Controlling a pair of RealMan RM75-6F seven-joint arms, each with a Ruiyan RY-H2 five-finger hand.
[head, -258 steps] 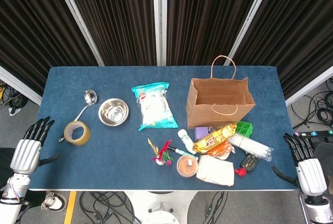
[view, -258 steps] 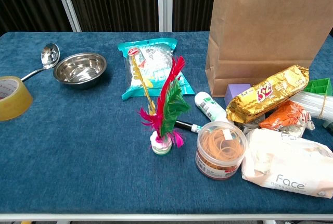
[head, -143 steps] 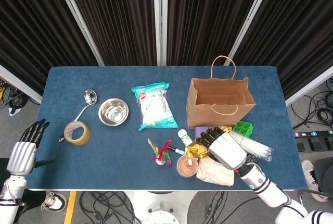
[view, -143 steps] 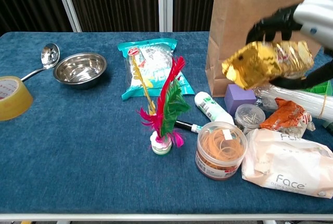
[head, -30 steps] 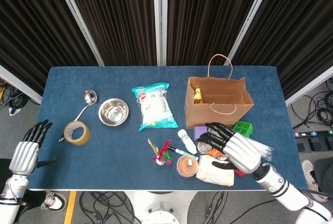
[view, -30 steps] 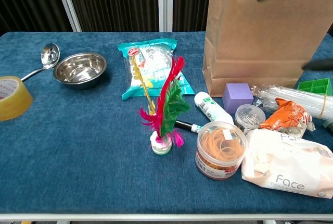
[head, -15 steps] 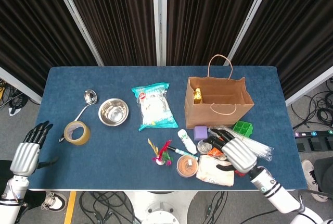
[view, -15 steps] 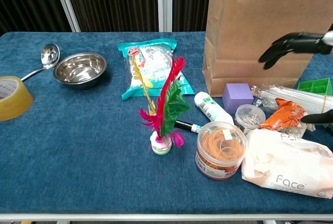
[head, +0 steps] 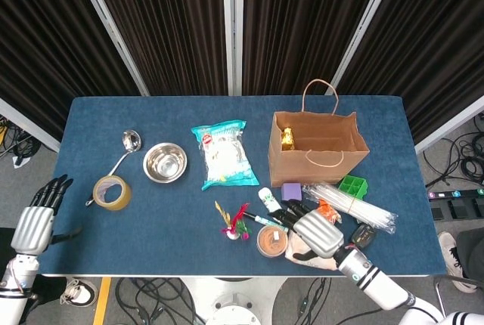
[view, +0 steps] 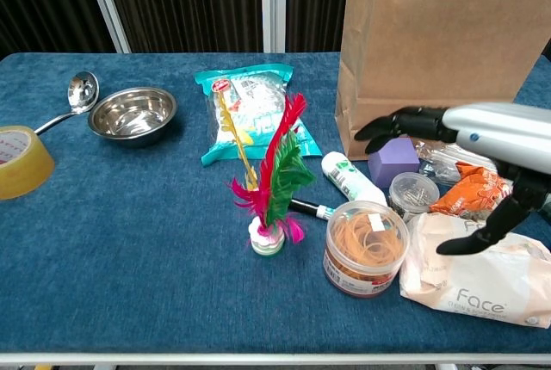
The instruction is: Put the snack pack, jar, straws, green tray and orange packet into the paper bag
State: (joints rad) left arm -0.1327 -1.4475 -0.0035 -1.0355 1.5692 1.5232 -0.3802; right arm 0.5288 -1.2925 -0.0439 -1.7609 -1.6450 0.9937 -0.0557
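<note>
Count on the tabletop (head: 113, 219): one paper bag (head: 318, 149), one steel bowl (head: 165, 162), one ladle (head: 126, 148), one tape roll (head: 111, 192), one teal snack bag (head: 221, 153), one feather shuttlecock (view: 274, 182), one purple cube (view: 393, 157), two lidded jars (view: 365, 248) (view: 410, 194), one straw bundle (head: 352, 206), one green tray (head: 353, 186), one orange packet (view: 469, 191), one wipes pack (view: 478, 272).

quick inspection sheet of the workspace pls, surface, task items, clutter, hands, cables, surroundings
surface: blue table, flat cloth top.
job's things: paper bag upright, gold snack pack inside; straws, green tray, orange packet and small jar on the table.
clutter: bowl, ladle, tape roll, teal bag, feather shuttlecock, rubber-band tub, purple cube, wipes pack.
hands: right hand open above the jar; left hand open off the table edge.
cables: on the floor at right.
surroundings: dark curtains.
</note>
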